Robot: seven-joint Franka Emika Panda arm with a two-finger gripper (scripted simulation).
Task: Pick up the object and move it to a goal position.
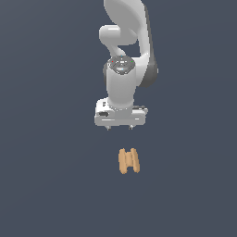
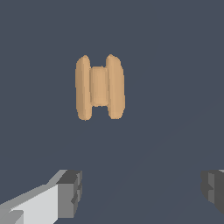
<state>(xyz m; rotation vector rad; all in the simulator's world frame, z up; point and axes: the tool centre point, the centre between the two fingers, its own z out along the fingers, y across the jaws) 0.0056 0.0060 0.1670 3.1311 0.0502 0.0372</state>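
Hovering with fingers spread wide, the pincer [image 1: 119,126] hangs over the dark desk [image 1: 46,185], holding nothing.
Just ahead of the pincer, apart from it, the orange-tan ridged object [image 1: 128,160] lies flat on the desk, between neither fingertip [image 2: 70,192].

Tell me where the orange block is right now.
In the exterior view the orange block lies alone on the dark floor, just below the open claw and slightly toward that view's right, untouched. The wrist view shows it ahead of the fingertips.
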